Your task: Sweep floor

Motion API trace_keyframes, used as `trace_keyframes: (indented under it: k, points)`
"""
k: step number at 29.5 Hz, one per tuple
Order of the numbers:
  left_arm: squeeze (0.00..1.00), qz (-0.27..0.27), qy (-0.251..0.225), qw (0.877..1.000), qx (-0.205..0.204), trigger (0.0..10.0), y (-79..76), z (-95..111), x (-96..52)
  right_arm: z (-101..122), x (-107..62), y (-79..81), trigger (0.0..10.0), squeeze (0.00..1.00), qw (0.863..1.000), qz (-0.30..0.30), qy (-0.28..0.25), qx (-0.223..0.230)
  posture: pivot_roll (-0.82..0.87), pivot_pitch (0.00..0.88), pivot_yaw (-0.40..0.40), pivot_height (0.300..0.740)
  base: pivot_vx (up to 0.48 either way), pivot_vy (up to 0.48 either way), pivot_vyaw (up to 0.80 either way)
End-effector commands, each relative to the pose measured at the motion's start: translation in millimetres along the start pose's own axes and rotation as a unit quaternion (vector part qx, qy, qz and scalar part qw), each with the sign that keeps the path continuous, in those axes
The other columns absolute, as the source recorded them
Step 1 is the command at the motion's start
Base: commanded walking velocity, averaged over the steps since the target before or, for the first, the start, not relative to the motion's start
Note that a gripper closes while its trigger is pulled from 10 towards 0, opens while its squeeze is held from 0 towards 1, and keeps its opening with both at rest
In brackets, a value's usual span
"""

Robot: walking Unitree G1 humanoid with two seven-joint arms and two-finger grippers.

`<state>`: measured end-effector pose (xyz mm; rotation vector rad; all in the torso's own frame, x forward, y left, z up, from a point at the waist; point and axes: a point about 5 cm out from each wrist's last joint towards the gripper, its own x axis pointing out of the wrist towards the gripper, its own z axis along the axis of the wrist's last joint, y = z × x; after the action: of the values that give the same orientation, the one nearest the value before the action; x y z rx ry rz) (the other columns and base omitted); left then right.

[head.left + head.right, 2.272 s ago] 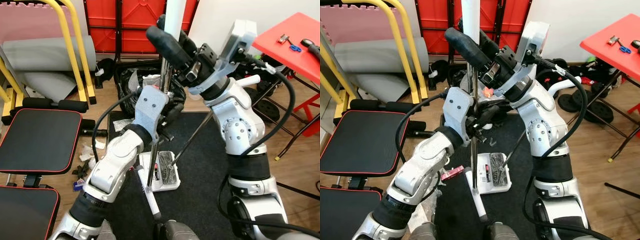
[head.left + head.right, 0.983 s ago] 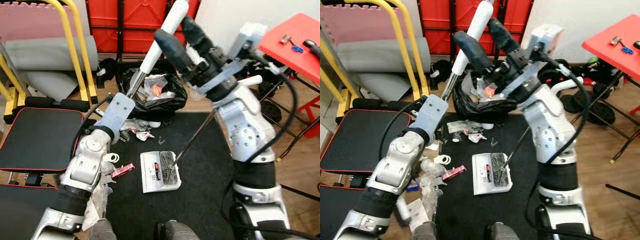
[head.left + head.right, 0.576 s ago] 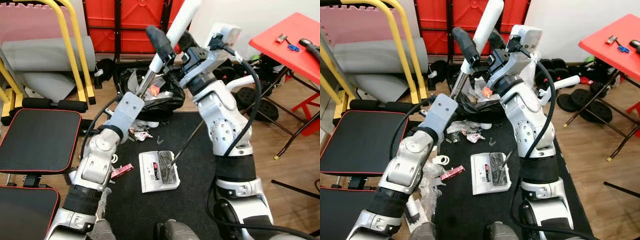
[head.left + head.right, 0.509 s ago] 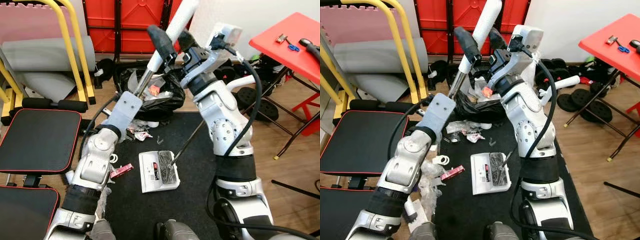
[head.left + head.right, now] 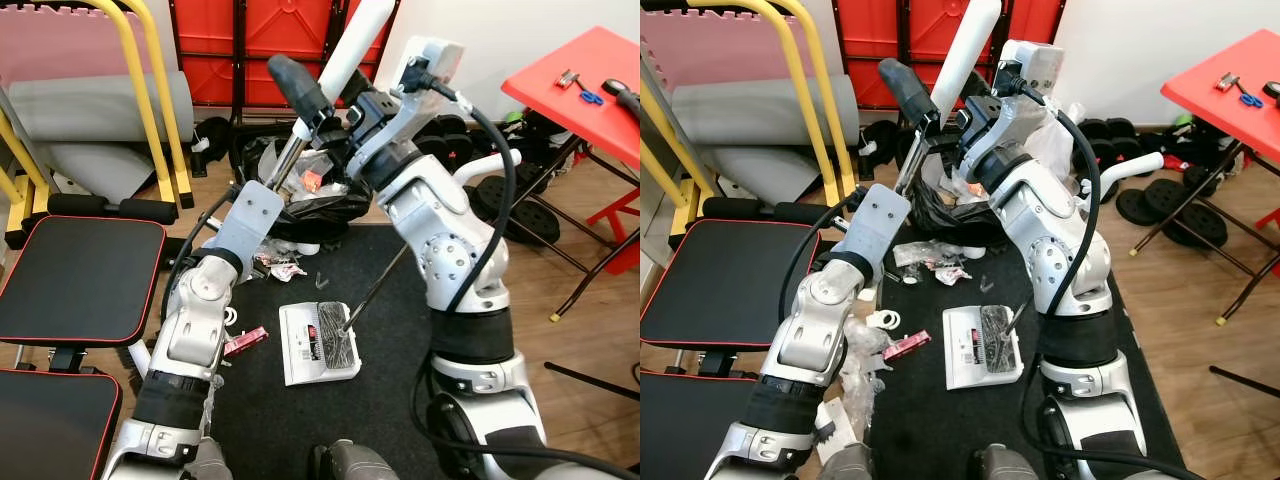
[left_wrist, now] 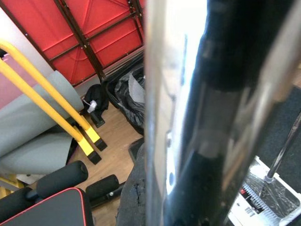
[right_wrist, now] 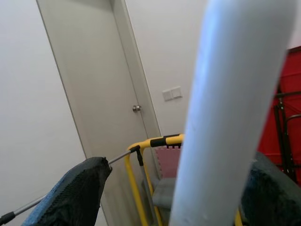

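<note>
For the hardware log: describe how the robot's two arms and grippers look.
Both arms are silver metal segments with black joint bands and looping black cables. The left arm ends in a grey wrist housing. The right arm carries a light grey camera box. The right gripper has long black fingers.
</note>
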<state>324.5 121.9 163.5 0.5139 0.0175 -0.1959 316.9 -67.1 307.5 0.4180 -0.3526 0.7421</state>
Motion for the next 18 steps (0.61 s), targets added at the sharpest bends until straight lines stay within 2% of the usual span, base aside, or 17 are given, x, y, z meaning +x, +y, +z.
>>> trace_keyframes:
  k: [1,4,5,6,9,10,18]
  points:
    - [0.0,0.164,-0.007,0.986,0.011,0.0,13.5,1,-2.9,7,0.6,3.0,10.0,0.0,1.0,0.011,-0.002,-0.004,-0.15,0.128,-0.151,0.74,0.0,0.0,0.0]
    - [0.0,0.162,-0.007,0.987,0.013,0.0,12.4,0,-2.8,12,2.0,2.7,10.0,0.0,1.0,0.011,0.004,-0.012,-0.15,0.127,-0.15,0.74,0.0,0.0,0.0]
    - [0.0,0.161,-0.007,0.987,0.014,0.0,11.8,0,-2.8,15,2.7,2.6,9.0,0.0,1.0,0.011,0.006,-0.016,-0.15,0.127,-0.15,0.74,0.0,0.0,0.0]
    - [0.0,0.16,-0.007,0.987,0.015,0.0,11.2,-1,-2.8,18,3.4,2.6,5.1,0.0,1.0,0.011,0.007,-0.018,-0.15,0.127,-0.15,0.74,0.0,0.0,0.0]
    - [0.0,0.159,-0.007,0.987,0.015,0.0,10.8,-1,-2.8,21,3.8,2.6,5.1,0.0,1.0,0.012,0.007,-0.019,-0.15,0.127,-0.15,0.74,0.0,0.0,0.0]
    - [0.0,0.158,-0.007,0.987,0.016,0.0,10.4,-1,-3.0,23,4.0,2.2,0.1,0.0,1.0,0.012,0.009,-0.021,-0.15,0.127,-0.15,0.74,0.0,0.0,0.0]
    - [0.0,0.158,-0.008,0.987,0.018,0.0,10.1,-2,-3.4,33,2.3,-4.1,0.0,0.0,0.999,0.015,0.001,-0.045,-0.15,0.129,-0.15,0.74,0.0,0.0,0.0]
